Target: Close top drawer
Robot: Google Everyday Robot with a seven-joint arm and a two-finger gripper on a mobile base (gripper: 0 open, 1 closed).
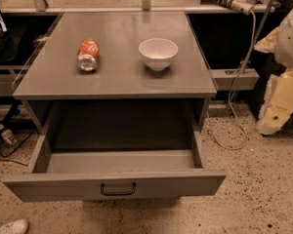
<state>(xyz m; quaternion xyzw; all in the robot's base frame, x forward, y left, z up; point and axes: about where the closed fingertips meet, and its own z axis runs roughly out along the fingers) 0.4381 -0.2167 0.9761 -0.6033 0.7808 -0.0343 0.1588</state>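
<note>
The top drawer (63, 185) is pulled far out of the grey cabinet toward the camera. Its wide flat front panel has a small dark loop handle (118, 189) at its centre. The inside of the drawer looks empty. My arm shows as white and cream parts at the right edge of the view, and its gripper (276, 112) hangs there, above the floor. It is to the right of the cabinet, well apart from the drawer and its handle.
On the cabinet top (117, 79) lie a red soda can (88, 55) on its side and a white bowl (157, 52). A small bottle (7, 135) and cables lie on the speckled floor at left, another cable (234, 130) at right, and a white shoe (10, 226) at bottom left.
</note>
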